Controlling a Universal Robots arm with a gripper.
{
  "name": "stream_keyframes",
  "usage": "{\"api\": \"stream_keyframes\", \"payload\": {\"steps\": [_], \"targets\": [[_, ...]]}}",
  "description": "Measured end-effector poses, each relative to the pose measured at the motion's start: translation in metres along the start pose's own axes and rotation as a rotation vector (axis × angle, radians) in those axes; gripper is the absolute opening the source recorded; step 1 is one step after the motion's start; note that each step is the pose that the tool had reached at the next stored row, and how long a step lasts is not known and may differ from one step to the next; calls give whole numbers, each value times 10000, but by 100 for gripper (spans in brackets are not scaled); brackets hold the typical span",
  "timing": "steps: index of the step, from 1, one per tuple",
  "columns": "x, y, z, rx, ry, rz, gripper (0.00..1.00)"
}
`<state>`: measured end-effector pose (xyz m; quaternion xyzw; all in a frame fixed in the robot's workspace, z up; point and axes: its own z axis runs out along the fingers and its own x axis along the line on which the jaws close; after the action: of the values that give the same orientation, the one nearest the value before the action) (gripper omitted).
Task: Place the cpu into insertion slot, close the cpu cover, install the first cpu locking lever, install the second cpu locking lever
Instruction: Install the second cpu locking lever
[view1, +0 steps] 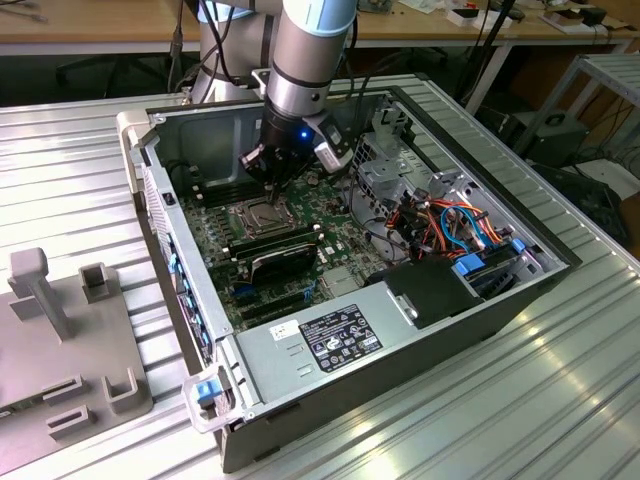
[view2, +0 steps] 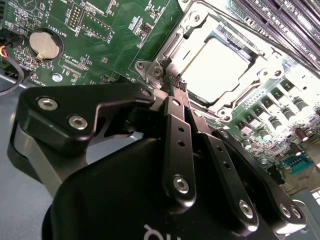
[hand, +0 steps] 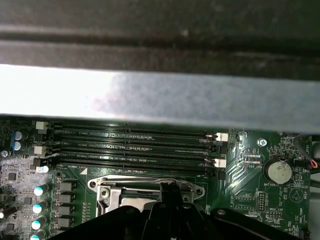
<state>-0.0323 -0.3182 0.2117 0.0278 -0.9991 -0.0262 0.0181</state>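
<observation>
The cpu (view2: 215, 67) lies flat in the insertion slot (view1: 262, 216) on the green board, its silver top showing through the window of the cpu cover (view2: 264, 64), which lies down over it. My gripper (view2: 178, 84) is shut, its two black fingers pressed together with nothing visible between them. The tips sit right at the socket's metal rim, near one corner. In the first wrist view the fingertips (hand: 170, 189) overlap the socket's edge, where a thin wire lever (hand: 150, 180) runs along the frame. In the exterior view the gripper (view1: 268, 183) hangs just above the socket.
The open computer case (view1: 150, 190) walls in the board. Long black memory slots (hand: 135, 150) run beside the socket. A black card (view1: 285, 258), a power supply (view1: 330, 340) and a cable bundle (view1: 450, 225) lie towards the exterior view's right. A coin battery (hand: 278, 171) is nearby.
</observation>
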Motion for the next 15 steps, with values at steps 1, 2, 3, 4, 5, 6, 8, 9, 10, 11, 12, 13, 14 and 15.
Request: {"api": "stream_keyframes", "payload": {"steps": [1, 2, 3, 4, 5, 6, 8, 9, 10, 11, 12, 13, 14, 15], "targets": [[0, 0, -1, 4, 0, -1, 11], [-1, 0, -4, 20, 1, -1, 11], [0, 0, -5, 30, 2, 0, 11], [0, 0, -6, 34, 2, 1, 11], [0, 0, -6, 34, 1, 1, 11], [0, 1, -7, 36, 2, 1, 11], [1, 2, -34, 37, 2, 1, 11], [3, 5, -87, 45, 2, 1, 11], [4, 7, -127, 55, 4, 2, 11], [5, 2, -129, 55, 2, 2, 11], [6, -11, -130, 55, 2, 3, 11], [7, -37, -131, 56, 3, 2, 11], [8, -55, -133, 56, 3, 2, 11], [9, -72, -133, 55, 2, 2, 11]]}}
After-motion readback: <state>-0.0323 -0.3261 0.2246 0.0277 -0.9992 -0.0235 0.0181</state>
